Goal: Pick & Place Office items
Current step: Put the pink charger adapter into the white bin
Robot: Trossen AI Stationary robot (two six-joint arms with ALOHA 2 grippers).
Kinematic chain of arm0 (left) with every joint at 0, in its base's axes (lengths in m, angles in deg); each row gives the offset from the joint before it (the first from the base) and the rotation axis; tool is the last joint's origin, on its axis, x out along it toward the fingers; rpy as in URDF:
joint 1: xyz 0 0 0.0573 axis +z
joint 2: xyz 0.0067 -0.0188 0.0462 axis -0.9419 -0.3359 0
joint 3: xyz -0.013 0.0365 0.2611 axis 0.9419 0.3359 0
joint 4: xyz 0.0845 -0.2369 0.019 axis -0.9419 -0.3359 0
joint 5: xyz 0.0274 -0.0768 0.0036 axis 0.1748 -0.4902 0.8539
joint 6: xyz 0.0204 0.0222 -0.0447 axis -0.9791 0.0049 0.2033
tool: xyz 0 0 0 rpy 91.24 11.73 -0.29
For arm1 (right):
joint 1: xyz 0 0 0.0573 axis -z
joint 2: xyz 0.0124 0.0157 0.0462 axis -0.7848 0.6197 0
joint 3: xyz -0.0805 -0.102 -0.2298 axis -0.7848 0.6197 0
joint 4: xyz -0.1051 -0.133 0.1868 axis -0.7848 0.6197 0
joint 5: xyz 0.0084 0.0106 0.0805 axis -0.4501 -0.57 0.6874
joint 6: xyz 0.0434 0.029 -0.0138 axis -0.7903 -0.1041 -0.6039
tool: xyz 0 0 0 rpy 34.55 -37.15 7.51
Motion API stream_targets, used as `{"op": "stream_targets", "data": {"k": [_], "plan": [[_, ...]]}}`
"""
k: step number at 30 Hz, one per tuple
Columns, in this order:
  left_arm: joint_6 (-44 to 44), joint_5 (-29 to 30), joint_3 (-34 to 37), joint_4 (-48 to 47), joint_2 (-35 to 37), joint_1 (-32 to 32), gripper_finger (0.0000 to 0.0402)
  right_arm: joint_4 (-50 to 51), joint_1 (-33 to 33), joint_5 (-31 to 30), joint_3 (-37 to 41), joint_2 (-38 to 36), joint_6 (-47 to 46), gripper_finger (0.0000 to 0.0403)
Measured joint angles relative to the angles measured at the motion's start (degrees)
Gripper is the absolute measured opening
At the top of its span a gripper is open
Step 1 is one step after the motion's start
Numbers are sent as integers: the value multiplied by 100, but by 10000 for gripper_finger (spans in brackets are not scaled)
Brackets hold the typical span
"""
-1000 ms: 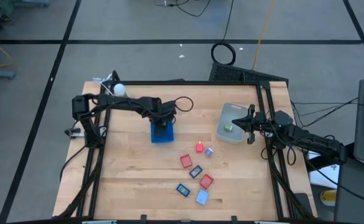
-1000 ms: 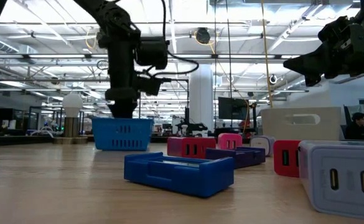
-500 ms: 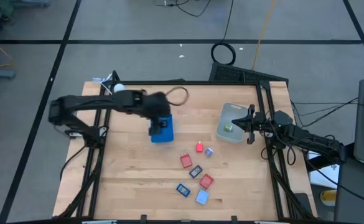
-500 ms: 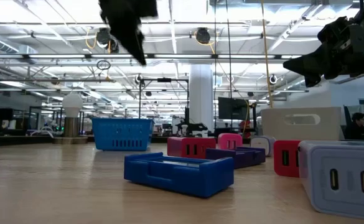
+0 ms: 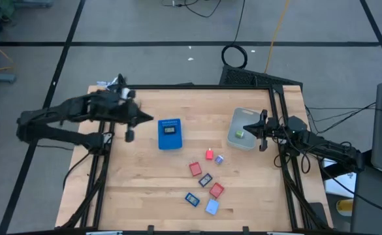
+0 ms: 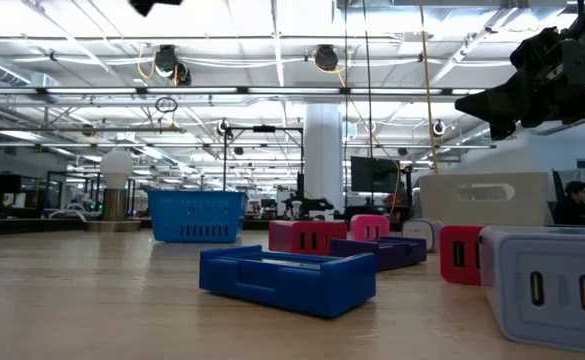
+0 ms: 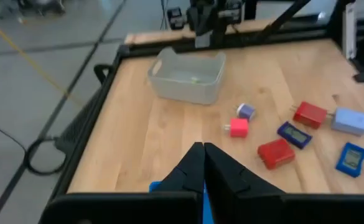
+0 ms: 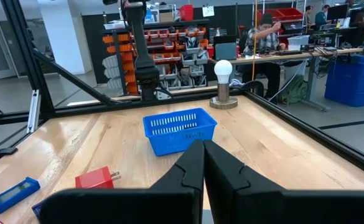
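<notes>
Left of the blue tray (image 5: 170, 134), left hand (image 5: 129, 135) closed, empty; right hand (image 5: 264, 145) closed over grey bin (image 5: 243, 130).

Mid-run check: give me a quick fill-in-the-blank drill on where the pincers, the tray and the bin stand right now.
1. The left pincer hangs beside the blue tray, with its fingers ____.
2. The right pincer hangs at the edge of the translucent ____, which holds a small green piece.
3. The pink piece lies on the ____, outside both containers.
4. In the tray lies one dark ____ piece.

Missing words: shut; bin; table; grey
</notes>
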Motion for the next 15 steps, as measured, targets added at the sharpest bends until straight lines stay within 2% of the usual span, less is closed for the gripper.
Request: {"op": "stream_targets", "data": {"k": [5,10,15], "plan": [[-7,-30,1223,835,1067,0,7,0,2,-5,-2,0,0,0],[-366,-830,2539,2163,1943,0,8,0,2,-7,-1,0,0,0],[-206,-891,3565,3111,2488,31,2,0,2,-9,-1,0,0,0]]}}
